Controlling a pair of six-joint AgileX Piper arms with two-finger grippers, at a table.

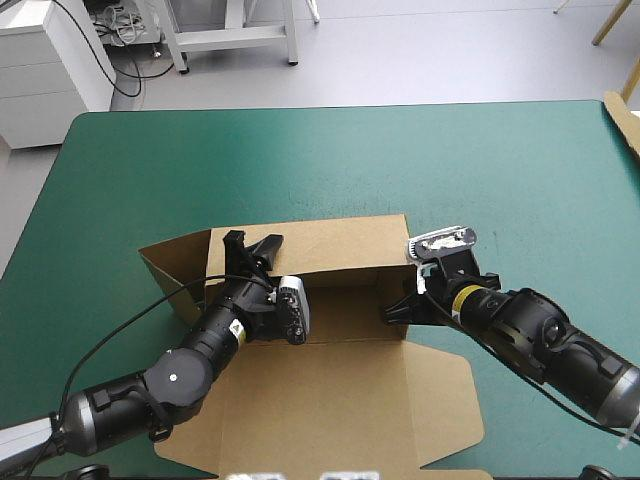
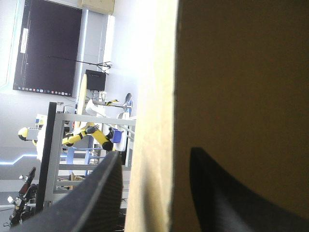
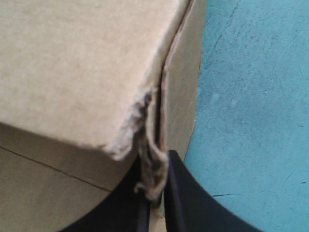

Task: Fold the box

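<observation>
Box (image 1: 340, 395) walls raised; left hand (image 1: 252, 248) opening and right hand (image 1: 392, 312) clamped on it.

- Brown box (image 1: 345, 318), a half-formed open tray, on the near half of the teal-green cover (image 1: 150, 160)
- Far wall (image 1: 330, 248) raised upright
- Left side flap (image 1: 175, 265) splayed outward
- Lid (image 1: 330, 405) flat toward the near edge
- Right corner's board edge frayed
</observation>
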